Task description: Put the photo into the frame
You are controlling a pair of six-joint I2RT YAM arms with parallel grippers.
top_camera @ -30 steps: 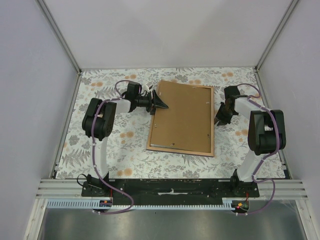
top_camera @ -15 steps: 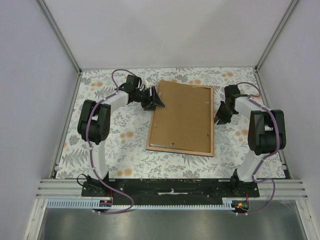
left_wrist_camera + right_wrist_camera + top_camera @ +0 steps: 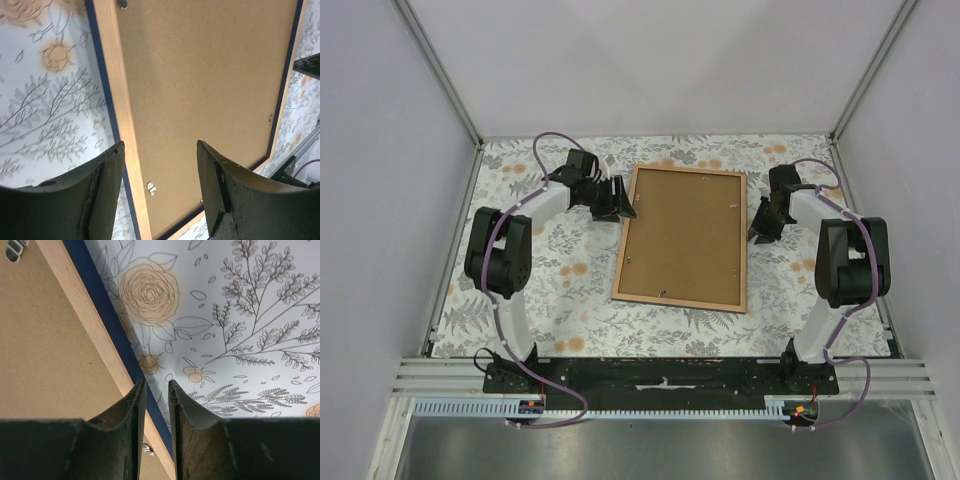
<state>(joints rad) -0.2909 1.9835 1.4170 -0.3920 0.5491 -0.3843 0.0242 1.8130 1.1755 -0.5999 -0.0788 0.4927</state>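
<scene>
No writing, label, brand, number or sign can be read anywhere: the frame and its backing panel are plain, the tablecloth only flower-printed

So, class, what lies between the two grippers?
Seen from the top view: the light-wood rectangular picture frame, back up, holding a brown fibreboard panel, between left gripper and right gripper.

Frame light wood, dark blue edge; backing panel brown; tablecloth white, grey leaves, orange roses.
</scene>
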